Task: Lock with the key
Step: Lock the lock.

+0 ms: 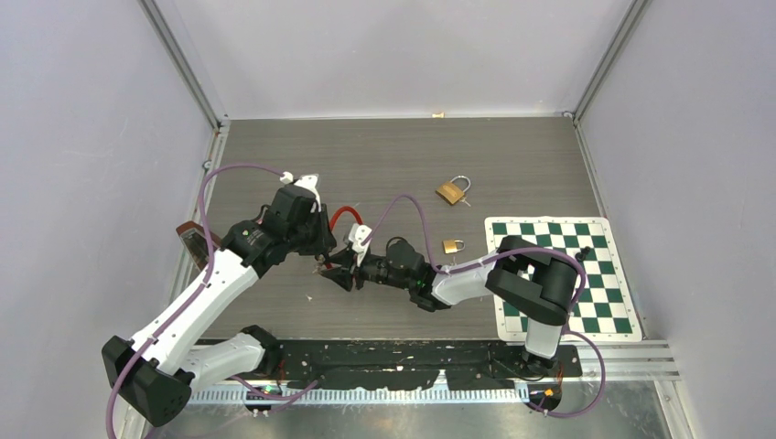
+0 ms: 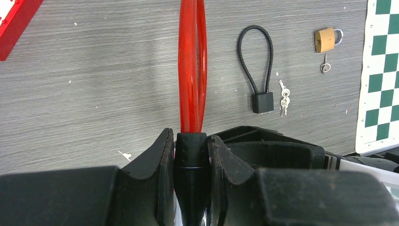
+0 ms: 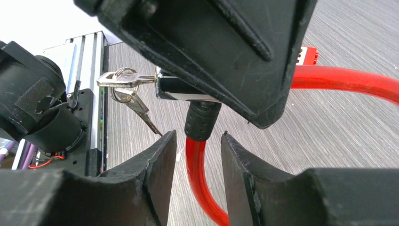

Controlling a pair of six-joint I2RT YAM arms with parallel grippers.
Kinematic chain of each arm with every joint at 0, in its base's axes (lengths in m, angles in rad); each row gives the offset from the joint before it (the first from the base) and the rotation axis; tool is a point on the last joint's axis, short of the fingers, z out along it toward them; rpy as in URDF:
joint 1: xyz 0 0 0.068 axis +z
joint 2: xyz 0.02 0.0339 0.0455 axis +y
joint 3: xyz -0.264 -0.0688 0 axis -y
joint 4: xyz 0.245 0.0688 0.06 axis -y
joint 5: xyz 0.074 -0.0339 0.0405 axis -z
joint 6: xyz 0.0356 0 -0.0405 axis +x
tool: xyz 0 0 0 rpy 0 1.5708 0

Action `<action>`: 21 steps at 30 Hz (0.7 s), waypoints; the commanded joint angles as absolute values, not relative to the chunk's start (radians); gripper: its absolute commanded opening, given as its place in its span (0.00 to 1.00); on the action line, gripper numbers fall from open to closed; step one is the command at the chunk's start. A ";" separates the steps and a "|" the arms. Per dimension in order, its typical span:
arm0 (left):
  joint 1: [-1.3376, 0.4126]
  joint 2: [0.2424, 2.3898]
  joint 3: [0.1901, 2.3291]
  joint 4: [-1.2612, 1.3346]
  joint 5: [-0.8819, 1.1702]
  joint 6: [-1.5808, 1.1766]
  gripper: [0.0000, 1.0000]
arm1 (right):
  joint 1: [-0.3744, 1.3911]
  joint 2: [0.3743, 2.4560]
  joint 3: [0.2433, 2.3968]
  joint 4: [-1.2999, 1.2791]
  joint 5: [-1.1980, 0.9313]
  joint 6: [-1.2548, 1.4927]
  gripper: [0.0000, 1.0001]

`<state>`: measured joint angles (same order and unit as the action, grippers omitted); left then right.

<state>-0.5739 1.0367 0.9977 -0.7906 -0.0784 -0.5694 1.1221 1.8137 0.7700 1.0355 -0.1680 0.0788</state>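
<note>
Grey wood-grain bench point(image 1: 384, 155), walled by pale panels, shows bare grain from the claws to its far edge. A checkered mat point(image 1: 586, 265) lies along its right edge. Left claw point(image 2: 190, 155) is clenched on the black body of the red cable lock point(image 2: 190, 70), held left of centre. Right claw point(image 3: 197, 146) is half parted, straddling the red cable under the lock's collar without visibly pressing it. To their right lie a larger brass padlock point(image 1: 448, 192) and, nearer, a smaller brass padlock point(image 1: 451, 245). A key point(image 3: 123, 80) sits in the lock's end, a second hanging from its ring.
</note>
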 commanded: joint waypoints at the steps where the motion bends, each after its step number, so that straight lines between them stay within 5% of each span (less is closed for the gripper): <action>1: -0.575 1.023 1.024 -0.769 -0.061 -0.577 0.00 | 1.127 1.811 0.769 1.050 -0.180 0.013 0.45; 6: -0.574 1.028 1.025 -0.769 -0.059 -0.575 0.00 | 1.130 1.818 0.752 1.031 -0.194 -0.016 0.37; 13: -0.574 1.024 1.022 -0.769 -0.047 -0.577 0.00 | 1.130 1.815 0.753 1.072 -0.142 -0.003 0.07; 21: -0.575 1.017 1.049 -0.806 -0.030 -0.536 0.00 | 1.100 1.794 0.777 1.219 -0.098 0.043 0.05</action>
<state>-0.5739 1.0348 1.0004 -0.7883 -0.0669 -0.5644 1.1229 1.8156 0.7479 1.0321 -0.1436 0.0105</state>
